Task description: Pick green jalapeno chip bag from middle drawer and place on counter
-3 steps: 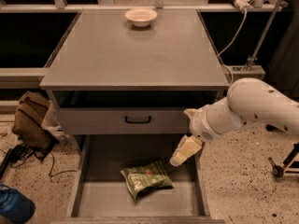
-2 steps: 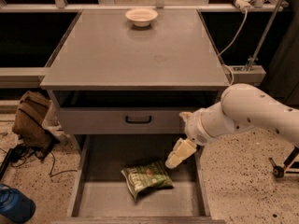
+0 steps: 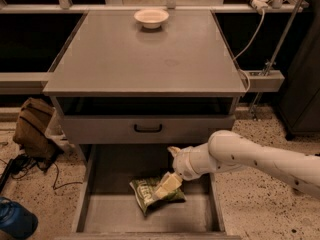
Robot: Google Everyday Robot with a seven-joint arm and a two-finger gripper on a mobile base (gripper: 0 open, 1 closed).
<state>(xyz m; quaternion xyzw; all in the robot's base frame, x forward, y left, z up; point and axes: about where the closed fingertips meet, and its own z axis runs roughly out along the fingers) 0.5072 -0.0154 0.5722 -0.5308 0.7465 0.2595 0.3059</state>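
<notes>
The green jalapeno chip bag (image 3: 146,193) lies crinkled on the floor of the open middle drawer (image 3: 110,215), right of centre. My gripper (image 3: 170,168) reaches in from the right on a white arm and is open. Its lower finger (image 3: 168,184) rests over the bag's right half, and its upper finger (image 3: 173,151) points up near the drawer front above. The counter (image 3: 145,59) is the flat grey cabinet top above.
A pale bowl (image 3: 151,17) stands at the counter's far edge. The shut upper drawer front with a black handle (image 3: 147,128) hangs just above my gripper. A brown bag (image 3: 32,128) and a blue object (image 3: 15,221) lie on the floor at left.
My arm and gripper have moved left and down into the drawer, from beside its right wall to over the chip bag. The bag has not moved.
</notes>
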